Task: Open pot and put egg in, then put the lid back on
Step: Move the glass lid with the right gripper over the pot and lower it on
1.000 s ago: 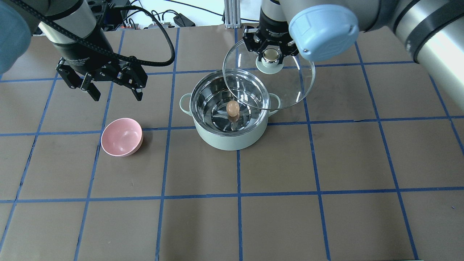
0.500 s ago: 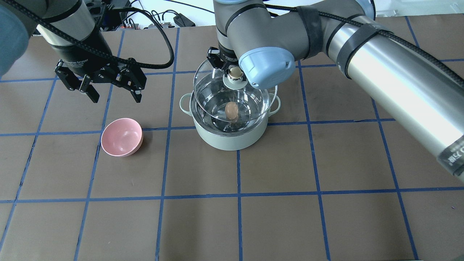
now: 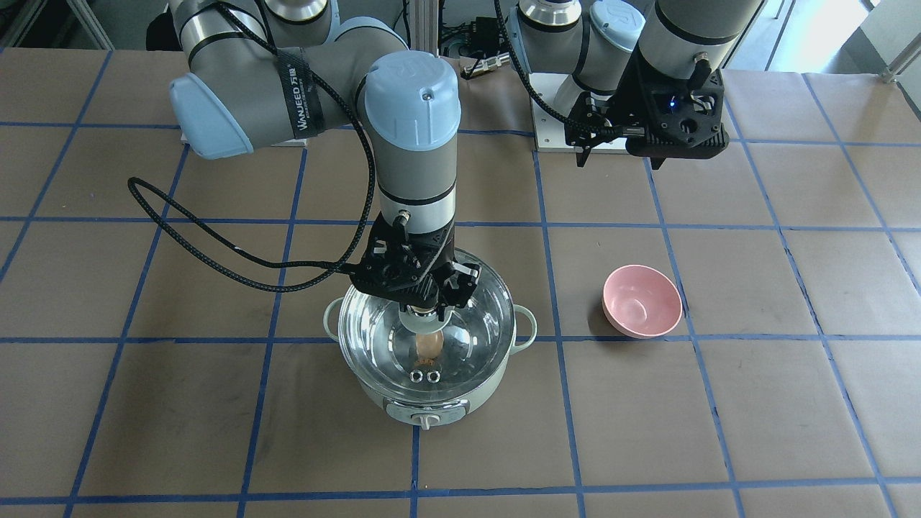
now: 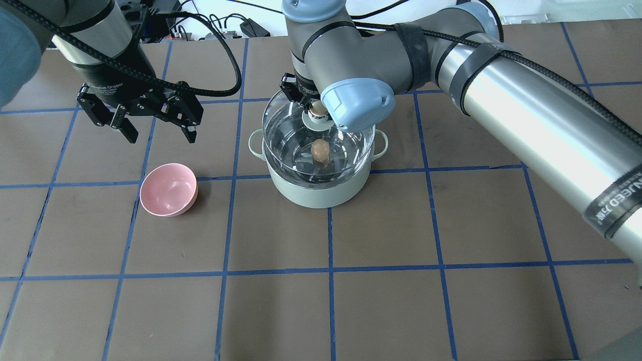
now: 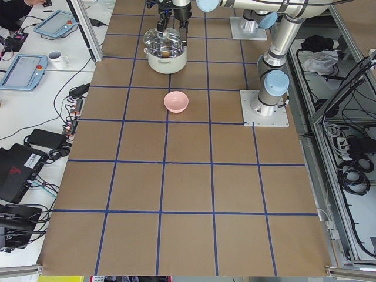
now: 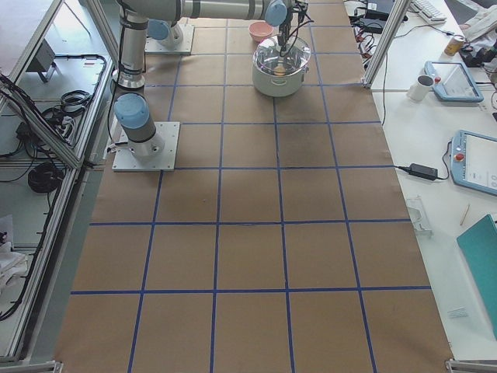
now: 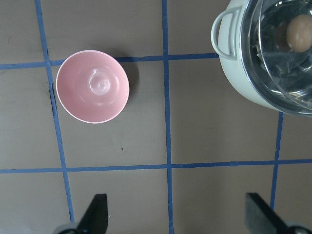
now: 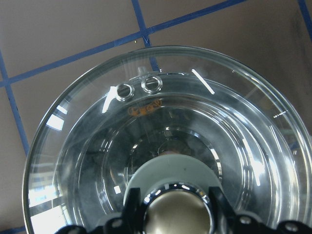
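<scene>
The mint-green pot [image 4: 318,193] stands mid-table, its knob toward the front-facing camera [image 3: 426,416]. The tan egg [image 4: 320,149] lies on its steel floor, seen through the glass [image 3: 429,345]. My right gripper [image 4: 316,108] is shut on the knob of the glass lid [image 4: 283,133] and holds it level over the pot, close to the rim. I cannot tell if the two touch. The right wrist view shows the lid [image 8: 97,146] and its vent rings [image 8: 141,87]. My left gripper [image 4: 161,136] is open and empty, up to the pot's left.
A pink bowl [image 4: 168,189] sits on the table left of the pot, below my left gripper; it also shows in the left wrist view [image 7: 92,87]. The brown table [image 4: 401,301] has blue grid lines. Cables lie along the far edge.
My right arm has carried the lid from behind and to the right of the pot to directly over it, and lower. The left gripper has stayed put. The egg has not moved.
</scene>
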Action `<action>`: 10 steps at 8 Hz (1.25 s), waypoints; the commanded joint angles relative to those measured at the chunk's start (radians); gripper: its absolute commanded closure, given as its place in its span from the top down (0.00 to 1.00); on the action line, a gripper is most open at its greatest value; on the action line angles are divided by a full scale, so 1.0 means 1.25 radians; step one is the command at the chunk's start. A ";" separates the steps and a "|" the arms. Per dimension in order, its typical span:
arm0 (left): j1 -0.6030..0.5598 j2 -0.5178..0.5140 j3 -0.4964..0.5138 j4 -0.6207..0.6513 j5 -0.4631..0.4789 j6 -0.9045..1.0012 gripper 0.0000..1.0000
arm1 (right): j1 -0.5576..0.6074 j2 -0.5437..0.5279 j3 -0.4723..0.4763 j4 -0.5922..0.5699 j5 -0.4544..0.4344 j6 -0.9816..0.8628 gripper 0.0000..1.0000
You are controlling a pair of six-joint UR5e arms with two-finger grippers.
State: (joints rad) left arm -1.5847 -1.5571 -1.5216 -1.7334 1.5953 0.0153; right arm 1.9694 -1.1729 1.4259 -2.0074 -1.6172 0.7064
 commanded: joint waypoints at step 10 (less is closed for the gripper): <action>-0.001 0.003 -0.001 0.000 0.000 0.000 1.00 | 0.010 0.007 0.021 -0.007 0.004 0.017 0.74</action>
State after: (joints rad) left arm -1.5861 -1.5540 -1.5228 -1.7334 1.5953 0.0153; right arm 1.9819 -1.1664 1.4519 -2.0134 -1.6108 0.7297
